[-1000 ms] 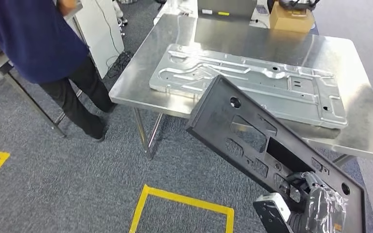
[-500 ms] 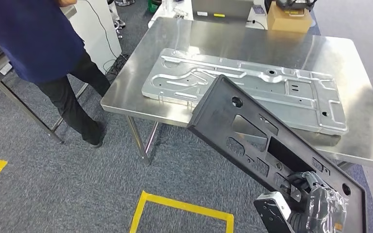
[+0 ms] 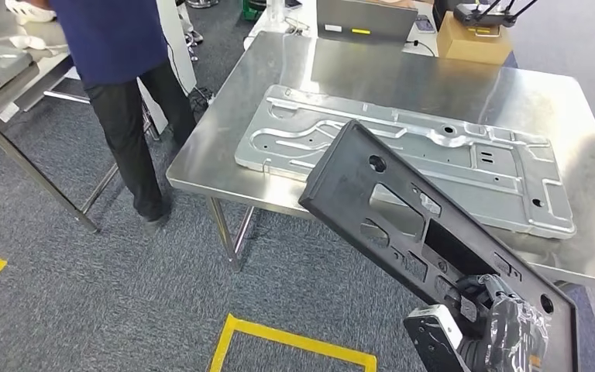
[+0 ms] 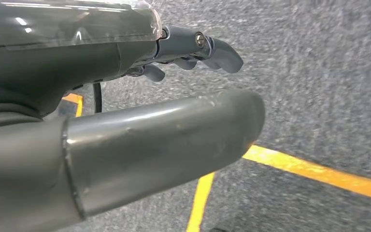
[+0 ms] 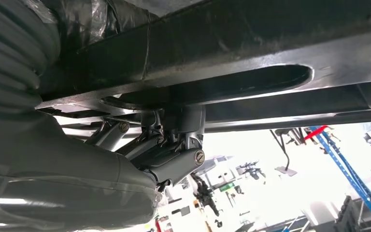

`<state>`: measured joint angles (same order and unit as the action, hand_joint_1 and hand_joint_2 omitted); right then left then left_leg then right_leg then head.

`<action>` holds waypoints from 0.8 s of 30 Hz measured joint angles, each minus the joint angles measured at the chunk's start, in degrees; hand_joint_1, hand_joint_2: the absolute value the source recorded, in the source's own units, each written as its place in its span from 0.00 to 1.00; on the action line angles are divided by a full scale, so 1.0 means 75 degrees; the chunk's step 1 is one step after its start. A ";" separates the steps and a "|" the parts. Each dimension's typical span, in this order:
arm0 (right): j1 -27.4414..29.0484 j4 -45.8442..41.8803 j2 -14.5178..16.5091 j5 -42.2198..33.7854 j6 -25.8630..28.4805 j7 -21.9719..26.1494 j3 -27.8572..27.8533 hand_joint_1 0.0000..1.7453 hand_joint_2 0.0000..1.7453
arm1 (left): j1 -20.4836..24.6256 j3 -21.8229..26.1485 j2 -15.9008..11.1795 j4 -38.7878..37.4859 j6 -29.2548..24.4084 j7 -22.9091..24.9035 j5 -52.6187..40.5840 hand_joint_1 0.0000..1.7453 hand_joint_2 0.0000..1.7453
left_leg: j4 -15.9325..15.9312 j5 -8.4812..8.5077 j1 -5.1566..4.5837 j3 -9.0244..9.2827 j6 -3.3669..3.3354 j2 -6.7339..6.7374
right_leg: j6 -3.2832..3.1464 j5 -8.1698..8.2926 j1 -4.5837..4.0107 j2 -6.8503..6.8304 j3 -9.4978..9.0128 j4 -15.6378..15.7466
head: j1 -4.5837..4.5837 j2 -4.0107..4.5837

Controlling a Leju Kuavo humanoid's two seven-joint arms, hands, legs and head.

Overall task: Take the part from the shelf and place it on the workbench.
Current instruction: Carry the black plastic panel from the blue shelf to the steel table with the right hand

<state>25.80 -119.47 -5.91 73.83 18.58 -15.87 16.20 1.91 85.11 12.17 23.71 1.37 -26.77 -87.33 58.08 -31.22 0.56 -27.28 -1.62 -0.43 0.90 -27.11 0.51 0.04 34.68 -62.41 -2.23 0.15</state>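
A long black plastic part with several cut-outs slants up from the lower right of the head view, its far end over the near edge of the steel workbench. My right hand, wrapped in clear film, grips the part at its near end. In the right wrist view its fingers hook through a cut-out of the part. My left hand hangs over the grey carpet, fingers loosely extended and holding nothing.
A large stamped silver metal plate lies across the workbench. A cardboard box and a laptop stand at its far edge. A person in blue stands at a second table on the left. Yellow tape marks the floor.
The camera has shifted a little, so the workbench sits differently in the picture. The person is still at the left table. The black part stays in my right hand.
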 joint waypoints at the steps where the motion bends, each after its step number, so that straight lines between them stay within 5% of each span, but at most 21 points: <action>1: 0.0004 0.0010 0.0004 -0.0007 -0.0010 0.0000 0.0000 1.00 1.00 | 0.0007 0.0015 -0.0001 0.0000 -0.0001 0.0001 -0.0003 0.00 0.00 | -0.0014 -0.0041 -0.0008 0.0021 0.0035 0.0000 | -0.0038 0.0015 -0.0024 -0.0001 -0.0076 0.0190 | 0.0001 0.0000; 4: 0.0035 0.0026 0.0020 -0.0032 -0.0062 -0.0008 0.0000 1.00 1.00 | 0.0032 0.0060 -0.0003 0.0007 0.0002 0.0002 -0.0006 0.00 0.00 | -0.0084 -0.0104 -0.0007 0.0085 0.0157 0.0021 | -0.0149 -0.0086 -0.0024 0.0021 -0.0155 0.0333 | 0.0001 0.0000; 6: 0.0040 0.0026 0.0044 -0.0033 -0.0090 -0.0023 0.0000 1.00 1.00 | 0.0050 0.0079 0.0003 0.0030 0.0014 0.0001 -0.0005 0.00 0.00 | 0.0261 -0.0300 -0.0001 -0.0022 0.0229 0.0033 | -0.0238 -0.0113 0.0022 0.0016 -0.0280 0.0450 | -0.0001 0.0000; 9: 0.0039 0.0040 0.0079 -0.0031 -0.0120 -0.0043 0.0000 1.00 1.00 | 0.0051 0.0087 0.0020 0.0058 0.0030 0.0001 -0.0004 0.00 0.00 | 0.1811 -0.0862 0.0015 -0.0917 0.0302 0.0035 | -0.0328 -0.0219 0.0023 -0.0020 -0.0445 0.0508 | -0.0010 0.0000; 11: 0.0042 0.0068 0.0086 -0.0031 -0.0125 -0.0057 0.0000 1.00 1.00 | 0.0024 0.0094 0.0020 0.0067 0.0030 0.0002 -0.0002 0.00 0.00 | 0.2237 -0.0712 0.0015 -0.1357 0.0312 0.0035 | -0.0332 -0.0325 0.0013 -0.0009 -0.0575 0.0506 | -0.0011 0.0000; 14: 0.0040 0.0091 0.0111 -0.0032 -0.0127 -0.0073 0.0000 1.00 1.00 | 0.0002 0.0099 0.0018 0.0084 0.0031 0.0002 -0.0003 0.00 0.00 | 0.1038 0.0389 -0.0009 -0.1108 0.0205 0.0035 | -0.0293 -0.0531 -0.0006 0.0006 -0.0860 0.0507 | -0.0009 0.0000; 15: 0.0035 0.0095 0.0119 -0.0032 -0.0127 -0.0075 0.0000 1.00 1.00 | 0.0003 0.0099 0.0020 0.0095 0.0031 0.0002 -0.0002 0.00 0.00 | 0.0619 0.0598 -0.0030 -0.0960 0.0154 0.0036 | -0.0262 -0.0593 -0.0019 0.0015 -0.0912 0.0500 | -0.0009 0.0000; 18: 0.0027 0.0108 0.0132 -0.0038 -0.0133 -0.0082 0.0000 1.00 1.00 | 0.0008 0.0099 0.0025 0.0136 0.0037 0.0004 0.0009 0.00 0.00 | 0.0204 0.0558 -0.0075 -0.0809 0.0066 0.0040 | -0.0141 -0.0672 -0.0028 0.0028 -0.0920 0.0523 | -0.0009 0.0000; 21: 0.0014 0.0123 0.0138 -0.0066 -0.0159 -0.0086 0.0001 1.00 1.00 | 0.0003 0.0101 0.0048 0.0178 0.0064 0.0004 0.0011 0.00 0.00 | -0.0001 0.0542 0.0010 -0.0651 -0.0026 0.0032 | -0.0033 -0.0845 -0.0026 0.0013 -0.0880 0.0314 | -0.0003 0.0000; 24: -0.0015 0.0180 0.0141 -0.0097 -0.0205 -0.0107 0.0015 1.00 1.00 | 0.0015 0.0102 0.0053 0.0196 0.0103 0.0002 0.0004 0.00 0.00 | -0.0080 0.0458 0.0032 -0.0481 -0.0098 0.0036 | 0.0052 -0.1352 0.0022 0.0007 -0.0075 -0.1065 | 0.0004 0.0000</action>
<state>25.68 -118.12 -4.86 73.10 17.04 -16.67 16.31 2.03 85.88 12.57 25.18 2.14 -26.75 -87.30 57.48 -27.79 0.79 -30.89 -2.36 -0.16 1.29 -37.25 0.68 0.09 34.12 -70.40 -2.21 0.15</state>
